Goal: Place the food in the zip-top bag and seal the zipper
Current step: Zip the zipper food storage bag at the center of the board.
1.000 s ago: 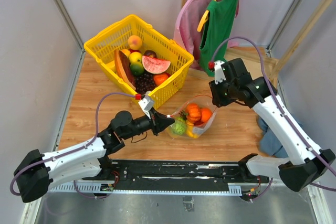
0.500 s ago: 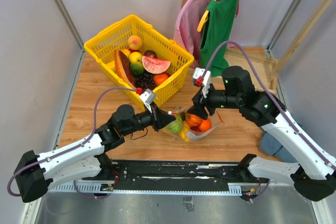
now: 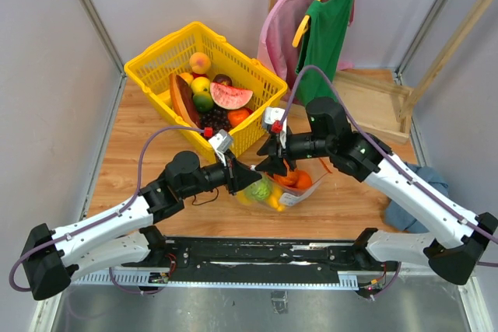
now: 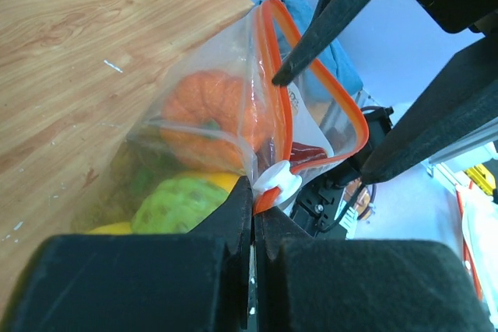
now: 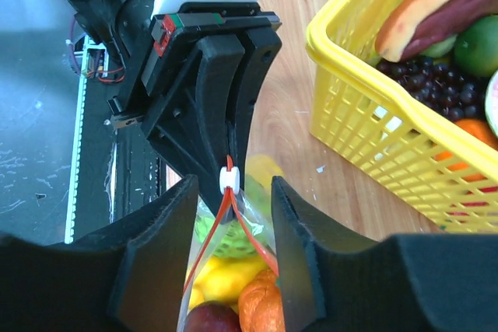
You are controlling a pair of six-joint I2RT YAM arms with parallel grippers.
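Observation:
The clear zip-top bag point(image 3: 289, 186) lies on the wooden table with food inside: an orange pumpkin-like piece point(image 4: 206, 118), a green bumpy ball point(image 4: 175, 204), yellow pieces point(image 5: 226, 274) and a dark red fruit point(image 5: 208, 318). Its orange-red zipper point(image 4: 278, 75) is spread open, with a white slider point(image 5: 229, 179) at the near end. My left gripper point(image 3: 253, 177) is shut on the zipper strip's end beside the slider point(image 4: 278, 180). My right gripper point(image 3: 267, 167) is open, its jaws on either side of the bag's mouth by the slider point(image 5: 231, 215).
A yellow mesh basket point(image 3: 250, 134) full of toy fruit stands behind the bag, close to the right arm. Clothes point(image 3: 323, 25) hang on a wooden rack at the back right. A blue cloth point(image 3: 416, 196) lies at the right edge.
My right arm has swung up and left from the bag's far side to the slider end, close against the left gripper. The left gripper has held its grip and lifted the bag's corner slightly.

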